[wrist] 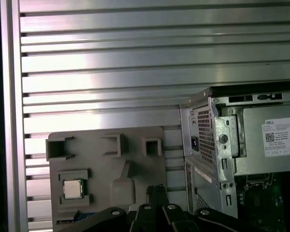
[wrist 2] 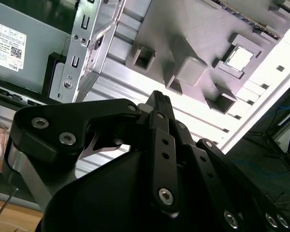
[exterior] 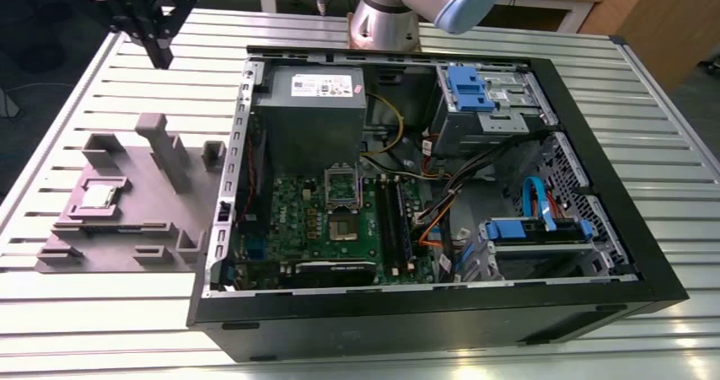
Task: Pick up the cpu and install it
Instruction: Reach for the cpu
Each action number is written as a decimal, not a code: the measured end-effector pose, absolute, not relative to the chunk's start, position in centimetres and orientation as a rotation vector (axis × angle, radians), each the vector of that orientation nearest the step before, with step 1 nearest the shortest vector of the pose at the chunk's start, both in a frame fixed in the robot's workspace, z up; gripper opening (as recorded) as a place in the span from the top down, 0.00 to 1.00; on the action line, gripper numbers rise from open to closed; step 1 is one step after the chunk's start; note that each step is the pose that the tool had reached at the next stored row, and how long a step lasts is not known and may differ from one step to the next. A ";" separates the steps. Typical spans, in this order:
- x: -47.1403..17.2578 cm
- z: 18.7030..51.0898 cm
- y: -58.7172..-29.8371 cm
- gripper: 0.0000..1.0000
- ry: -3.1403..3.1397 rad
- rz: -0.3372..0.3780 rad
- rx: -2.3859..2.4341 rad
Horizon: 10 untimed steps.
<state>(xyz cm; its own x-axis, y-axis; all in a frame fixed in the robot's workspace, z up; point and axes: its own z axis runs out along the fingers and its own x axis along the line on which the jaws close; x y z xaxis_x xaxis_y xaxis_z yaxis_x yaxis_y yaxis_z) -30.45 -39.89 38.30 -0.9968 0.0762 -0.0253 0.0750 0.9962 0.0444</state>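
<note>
Currently the gripper [exterior: 163,58] hangs above the slatted metal table [exterior: 113,313] near the far corner on the exterior view's left, past the far edge of the grey plastic tray [exterior: 141,203] and clear of it. Its fingers are brought together and carry nothing; in both wrist views the two dark fingertips meet at a single narrow point [wrist 2: 159,95] [wrist: 155,188]. The cpu [exterior: 99,196] lies flat in a square recess of the tray, silvery top facing up, on the tray's side toward the exterior view's left, well apart from the gripper. In both wrist views the cpu [wrist 2: 240,58] [wrist: 72,189] sits seated between low raised blocks of the tray [wrist 2: 208,29] [wrist: 101,169]. Several taller upright blocks stand on the tray beside the recess. The tray rests on the table [wrist: 111,58] just beside the open computer case [exterior: 427,321], which lies on its side with its interior facing up. Inside the case, the green motherboard [exterior: 303,228] occupies the portion nearest the tray, with a square socket [exterior: 341,224] near its centre. A grey power supply [exterior: 309,102] is mounted beyond the motherboard, and it also appears in both wrist views [wrist 2: 14,43] [wrist: 275,145]. The arm's base [exterior: 389,18] stands on the table behind the case.
</note>
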 end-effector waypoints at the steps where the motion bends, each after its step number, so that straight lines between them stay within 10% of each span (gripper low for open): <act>1: -30.5 38.3 -39.9 0.90 3.112 0.068 0.118; 10: -31.2 38.3 -39.9 0.90 3.112 0.068 0.118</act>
<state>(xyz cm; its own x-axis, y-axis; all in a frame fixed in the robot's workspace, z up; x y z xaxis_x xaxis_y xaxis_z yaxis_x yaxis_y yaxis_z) -31.15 -39.89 38.29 -0.9968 0.0763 -0.0254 0.0751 0.9962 0.0445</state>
